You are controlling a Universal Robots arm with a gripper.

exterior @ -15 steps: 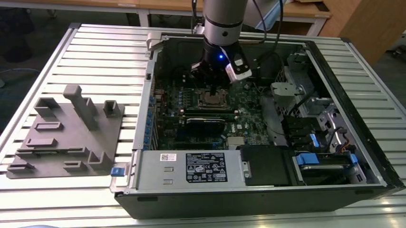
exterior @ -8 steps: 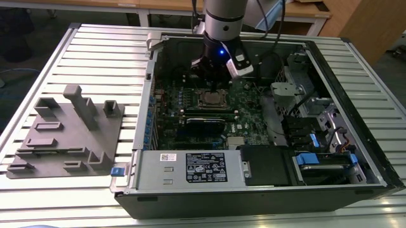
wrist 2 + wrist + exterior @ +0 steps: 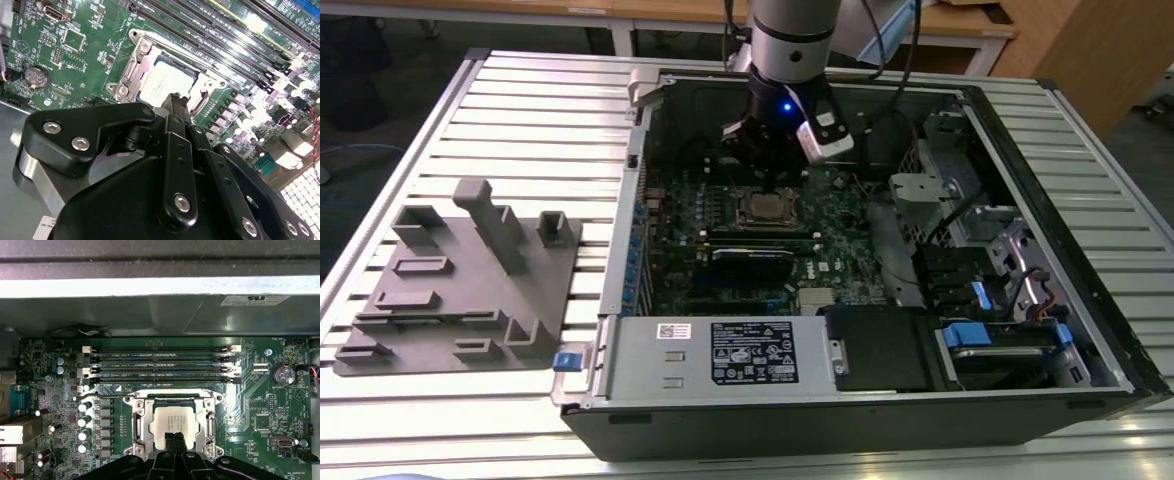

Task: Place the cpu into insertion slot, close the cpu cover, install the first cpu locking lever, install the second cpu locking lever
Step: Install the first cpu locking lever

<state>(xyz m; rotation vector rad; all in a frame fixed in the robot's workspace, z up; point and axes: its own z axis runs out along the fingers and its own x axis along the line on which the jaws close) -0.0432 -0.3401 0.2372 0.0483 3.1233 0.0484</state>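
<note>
Gripper [image 3: 174,436] closed and empty, right over the chip [image 3: 172,419].
The metal cover [image 3: 138,422] lies flat around the chip; the fingertips [image 3: 170,441] meet at its edge.

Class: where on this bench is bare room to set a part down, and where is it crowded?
Bare table slats between the grey fixture and the far edge, and along the near edge. Crowded inside the case, around the gripper.

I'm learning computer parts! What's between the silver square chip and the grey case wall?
In the first wrist view, four long black slots cross the green board between the silver-grey square cpu and the grey case wall.
</note>
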